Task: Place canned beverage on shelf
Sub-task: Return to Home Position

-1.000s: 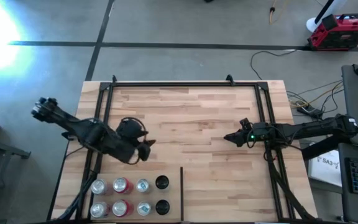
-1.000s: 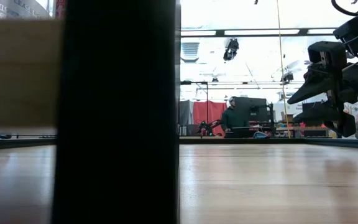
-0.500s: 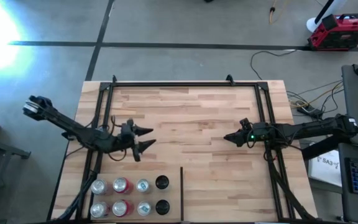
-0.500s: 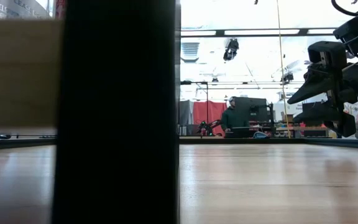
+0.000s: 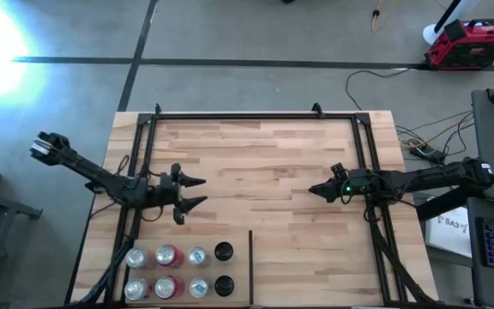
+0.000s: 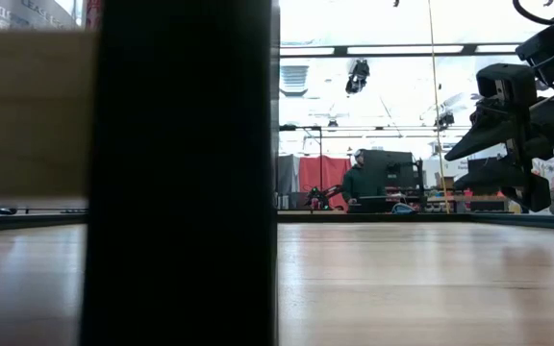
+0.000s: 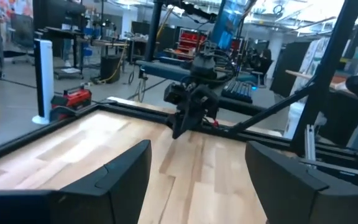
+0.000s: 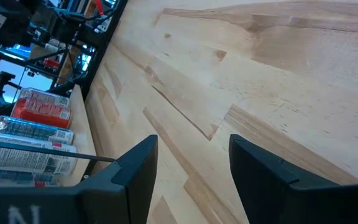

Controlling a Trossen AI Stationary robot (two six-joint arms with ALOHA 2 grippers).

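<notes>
8 cans (image 5: pixel 167 256) are standing on the shelf (image 5: pixel 264 163) nearer the spread left gripper (image 5: pixel 197 192) than the spread right gripper (image 5: pixel 313 190).

Shelf (image 5: pixel 264 163) middle lies bare; cans (image 5: pixel 166 256) cluster left of divider strip (image 5: pixel 250 266).

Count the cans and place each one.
8 cans left of the divider, none seemingly hidden. Inner row: white, red, bluish, black. Edge row: white, red, bluish, black.
</notes>
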